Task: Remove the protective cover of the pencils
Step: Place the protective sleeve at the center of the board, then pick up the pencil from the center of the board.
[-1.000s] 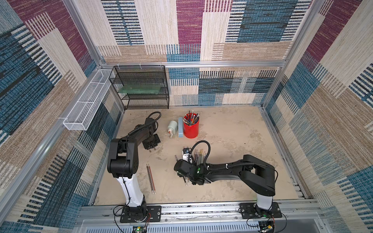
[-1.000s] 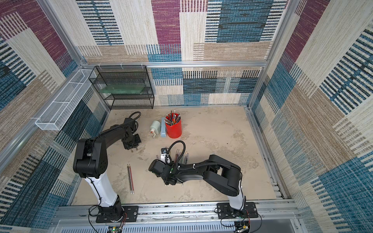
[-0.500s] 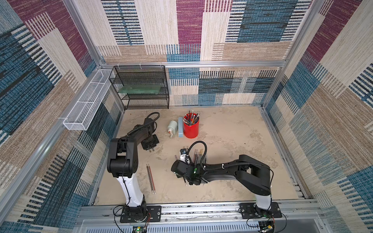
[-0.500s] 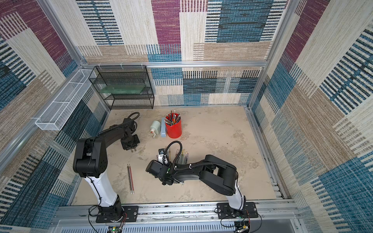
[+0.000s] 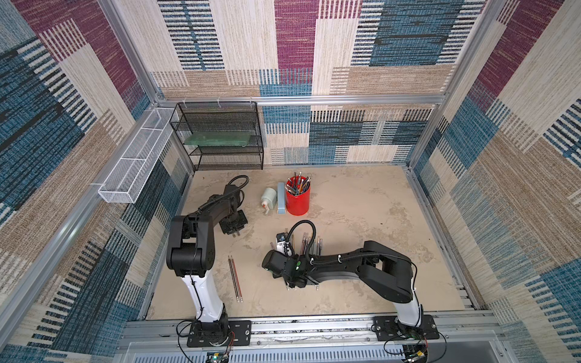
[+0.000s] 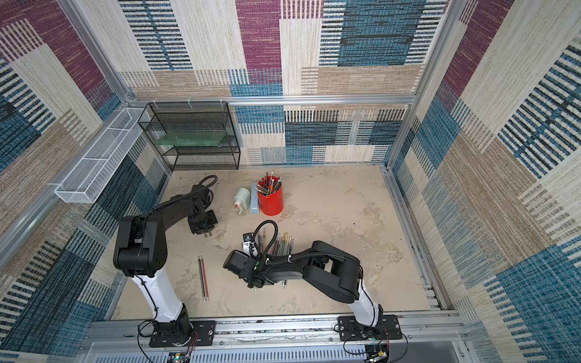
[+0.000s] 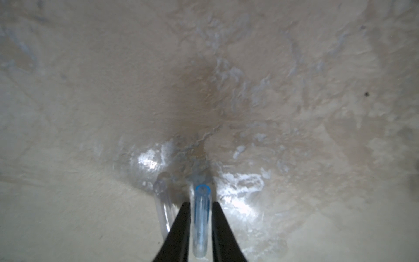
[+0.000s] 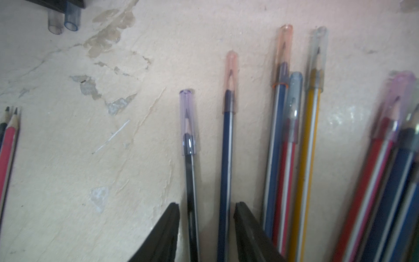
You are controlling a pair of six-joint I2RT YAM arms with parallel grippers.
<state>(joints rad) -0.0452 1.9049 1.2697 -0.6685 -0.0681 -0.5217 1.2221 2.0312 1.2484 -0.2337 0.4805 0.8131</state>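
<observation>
Several capped pencils [image 8: 226, 158] lie side by side on the table, seen in both top views [image 5: 309, 246] [image 6: 283, 245]. My right gripper [image 8: 206, 204] is open and low over them. Its jaws straddle a black pencil with a purple cover [image 8: 187, 118] and a dark blue pencil with an orange cover [image 8: 231, 79]. In the top views its fingertips hide under the wrist [image 5: 292, 279]. My left gripper [image 7: 200, 203] [image 5: 234, 231] is at the table, its jaws slightly parted round a loose blue-rimmed clear cover [image 7: 200, 215]. A second clear cover [image 7: 162, 197] lies beside it.
Two bare pencils [image 5: 235, 278] [image 8: 9, 145] lie between the arm bases. A red cup [image 5: 297, 198] full of pencils stands at the back, beside a blue block [image 5: 281, 198] and a white bottle [image 5: 268, 197]. A black mesh shelf [image 5: 220, 138] and a white wire basket [image 5: 135, 157] line the back left.
My right arm has shifted left over the pencils and its jaws have narrowed. The left gripper stayed almost in place and its jaws have eased apart slightly.
</observation>
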